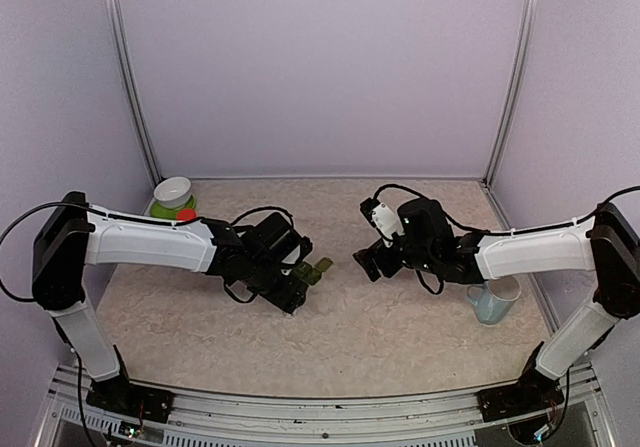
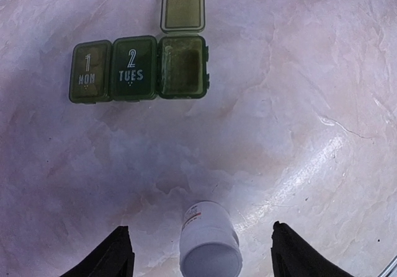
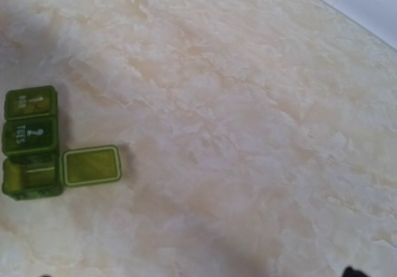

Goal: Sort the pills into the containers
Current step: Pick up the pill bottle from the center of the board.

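Top: left gripper [image 1: 298, 289] is low over mid-table, with the containers [image 1: 318, 270] just beside its tip. The right gripper [image 1: 365, 264] is near the containers but apart from them, released and holding nothing. White bowl [image 1: 173, 189] far left and pale blue mug [image 1: 493, 302] by the right arm are both well apart from the containers.

Left wrist: jaws are spread. A white bottle [image 2: 211, 246] stands upright between the fingers [image 2: 115, 258] with gaps on both sides, so it is not gripped. The containers are ahead of the bottle, apart from it. MON and TUES are closed. The third compartment's lid [image 2: 182, 7] lies open, and inside only green floor is visible. The table [image 2: 298, 134] between is bare marble.

Right wrist: the containers are at the left edge, with the open lid pointing toward centre. Two dark tips show at the bottom edge.
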You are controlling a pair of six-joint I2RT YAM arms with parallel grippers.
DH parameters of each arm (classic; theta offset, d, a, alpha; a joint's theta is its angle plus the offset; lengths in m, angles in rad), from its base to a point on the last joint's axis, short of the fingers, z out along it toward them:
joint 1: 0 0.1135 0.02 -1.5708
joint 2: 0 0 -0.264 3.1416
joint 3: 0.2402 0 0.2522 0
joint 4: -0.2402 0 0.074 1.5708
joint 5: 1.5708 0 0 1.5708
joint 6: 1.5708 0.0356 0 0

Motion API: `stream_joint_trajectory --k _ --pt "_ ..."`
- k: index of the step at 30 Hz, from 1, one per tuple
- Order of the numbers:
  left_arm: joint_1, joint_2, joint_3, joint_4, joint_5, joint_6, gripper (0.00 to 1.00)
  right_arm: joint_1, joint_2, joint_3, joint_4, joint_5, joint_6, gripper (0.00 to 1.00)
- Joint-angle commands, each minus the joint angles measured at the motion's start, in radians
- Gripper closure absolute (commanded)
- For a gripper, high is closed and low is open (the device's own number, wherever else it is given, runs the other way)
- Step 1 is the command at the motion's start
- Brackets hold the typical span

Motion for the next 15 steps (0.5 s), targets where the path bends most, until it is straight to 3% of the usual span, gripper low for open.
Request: stream_joint_trajectory --k 1,15 --pt "-0.005 0.023 0.03 -0.046 0.002 0.002 0.28 -0.005 0.012 0.027 -0.016 0.023 0.005 0.0" --pt "-0.006 0.068 0.058 -0.078 0.022 0.011 0.44 -0.006 0.019 0.03 -0.019 0.023 0.005 0.0"
